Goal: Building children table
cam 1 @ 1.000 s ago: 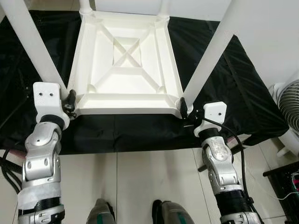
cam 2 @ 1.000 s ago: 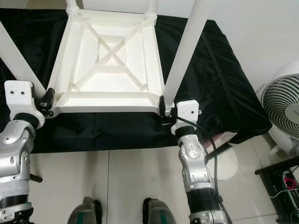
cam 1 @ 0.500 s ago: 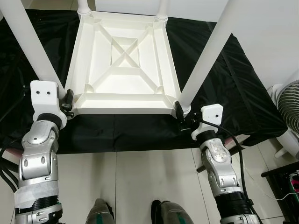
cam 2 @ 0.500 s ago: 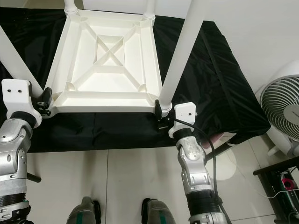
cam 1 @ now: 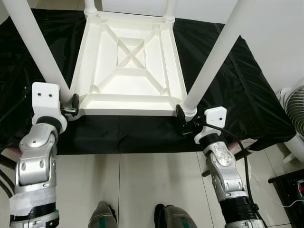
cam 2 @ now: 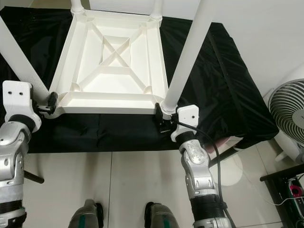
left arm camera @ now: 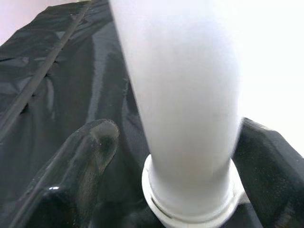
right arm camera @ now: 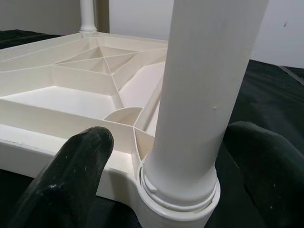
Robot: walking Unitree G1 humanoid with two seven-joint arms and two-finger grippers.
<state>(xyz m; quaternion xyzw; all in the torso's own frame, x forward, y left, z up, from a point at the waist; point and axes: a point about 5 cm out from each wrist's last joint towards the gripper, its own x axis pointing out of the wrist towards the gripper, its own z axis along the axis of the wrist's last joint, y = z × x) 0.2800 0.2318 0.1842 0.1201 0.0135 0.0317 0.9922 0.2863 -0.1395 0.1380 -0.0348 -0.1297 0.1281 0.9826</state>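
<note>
From the left eye: white table (cam 1: 130,66) upside down on the black cloth (cam 1: 247,99), near its front edge, four legs sticking up. Left end effector (cam 1: 72,105) at the front left corner, right by the near left leg (cam 1: 35,47). Right end effector (cam 1: 183,118) at the front right corner, by the near right leg (cam 1: 213,54). Each leg's long way running up, away from the fingers.

From the right eye: same scene, plus a fan (cam 2: 289,114) off past the cloth's right edge, well apart.

From the left wrist: two black fingers (left arm camera: 90,152) spread, one each side of the leg's base, not quite squeezing.

From the right wrist: fingers (right arm camera: 78,161) spread round the leg's collar too. Nothing in the way.
</note>
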